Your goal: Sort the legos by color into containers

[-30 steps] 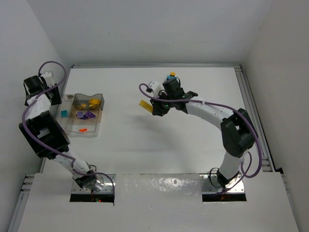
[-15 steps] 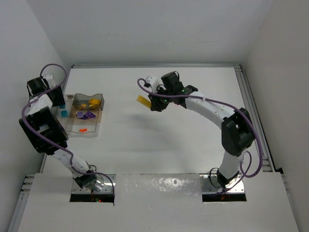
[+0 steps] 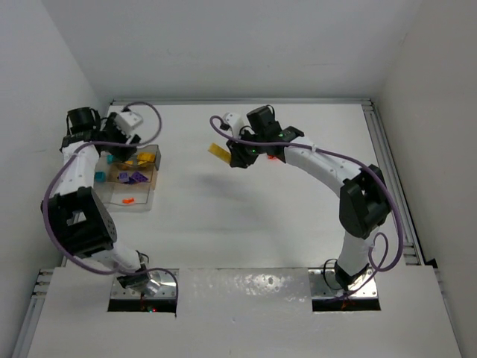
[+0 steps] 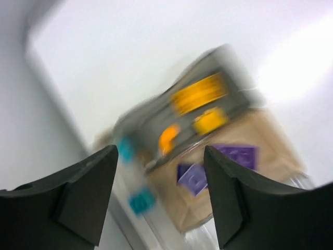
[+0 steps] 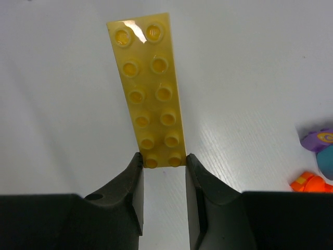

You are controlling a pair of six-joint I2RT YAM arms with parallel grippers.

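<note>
Right pincer (image 5: 162, 162) clamps the yellow plate (image 5: 148, 88) by its end over the counter (image 5: 62, 104), loose bricks (image 5: 316, 156) nearby, left pincer (image 4: 160, 159) gaping wide above the tray (image 3: 146, 195).

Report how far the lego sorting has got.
Done: yellow legos, purple legos and teal legos already lie in the containers. In hand: the right gripper is shut on a long yellow plate; the left gripper is open and empty by the containers. Left: a purple piece, a teal piece and an orange piece lie loose on the table.
</note>
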